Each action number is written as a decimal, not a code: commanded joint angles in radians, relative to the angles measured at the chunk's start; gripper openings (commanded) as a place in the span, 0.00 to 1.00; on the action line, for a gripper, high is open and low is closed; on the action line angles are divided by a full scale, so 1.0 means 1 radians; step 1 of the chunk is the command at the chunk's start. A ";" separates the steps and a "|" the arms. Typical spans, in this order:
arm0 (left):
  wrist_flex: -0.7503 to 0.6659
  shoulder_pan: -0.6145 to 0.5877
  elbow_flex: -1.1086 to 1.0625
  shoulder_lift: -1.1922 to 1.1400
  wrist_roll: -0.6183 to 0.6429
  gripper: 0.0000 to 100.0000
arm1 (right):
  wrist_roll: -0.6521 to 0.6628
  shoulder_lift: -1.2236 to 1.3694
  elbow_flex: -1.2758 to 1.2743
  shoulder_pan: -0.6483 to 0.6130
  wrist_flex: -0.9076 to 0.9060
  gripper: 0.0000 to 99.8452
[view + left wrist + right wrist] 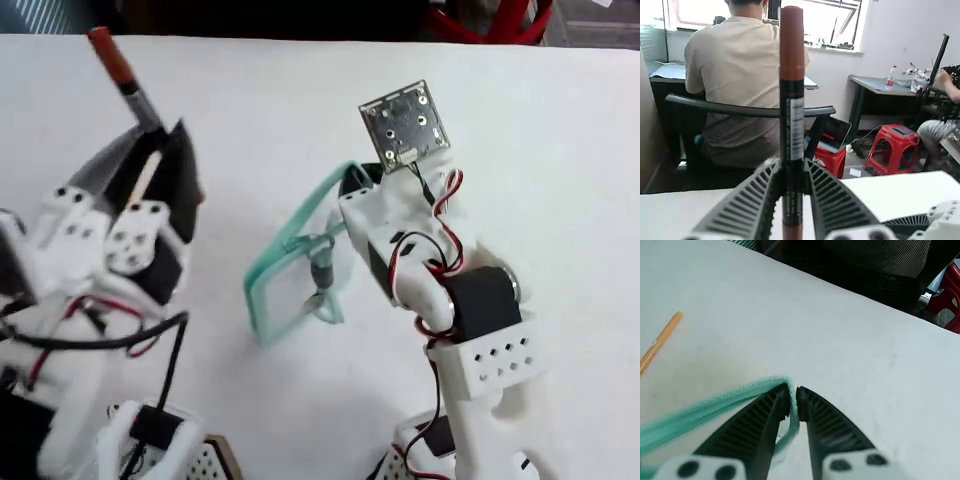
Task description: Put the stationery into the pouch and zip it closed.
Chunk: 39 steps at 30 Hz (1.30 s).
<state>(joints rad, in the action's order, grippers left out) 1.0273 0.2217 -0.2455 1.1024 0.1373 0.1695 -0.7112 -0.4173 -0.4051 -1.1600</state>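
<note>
White counter (pixel 520 100) from above: the left hand (pixel 152 138), clamped on a marker (pixel 118 62), sits well apart from the pouch (pixel 285 290). Left wrist: the marker stands straight out between the fingers. Right wrist: the right hand (pixel 793 399) pinches the pouch's teal edge. Best to hold that edge up and bring the marker over the opening.

Far tabletop (pixel 300 90) lies open for passage. Between my left arm (pixel 90 260) and right arm (pixel 440 290), the pouch (pixel 290 280) partly obstructs the gap.
</note>
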 commanded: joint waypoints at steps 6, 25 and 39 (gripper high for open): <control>-0.503 0.179 -0.405 0.062 0.087 0.03 | -0.003 0.005 -0.066 -0.033 -0.005 0.02; -0.976 0.231 -0.608 -0.206 0.094 0.02 | -0.029 -0.002 -0.069 -0.018 -0.007 0.02; -0.879 0.254 -0.568 -0.018 0.064 0.02 | -0.029 0.005 -0.069 -0.018 -0.005 0.02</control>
<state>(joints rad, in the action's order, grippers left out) 0.0698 0.4657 -0.9083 1.0273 0.2524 0.1481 -0.7204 -0.4189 -0.4051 -1.1600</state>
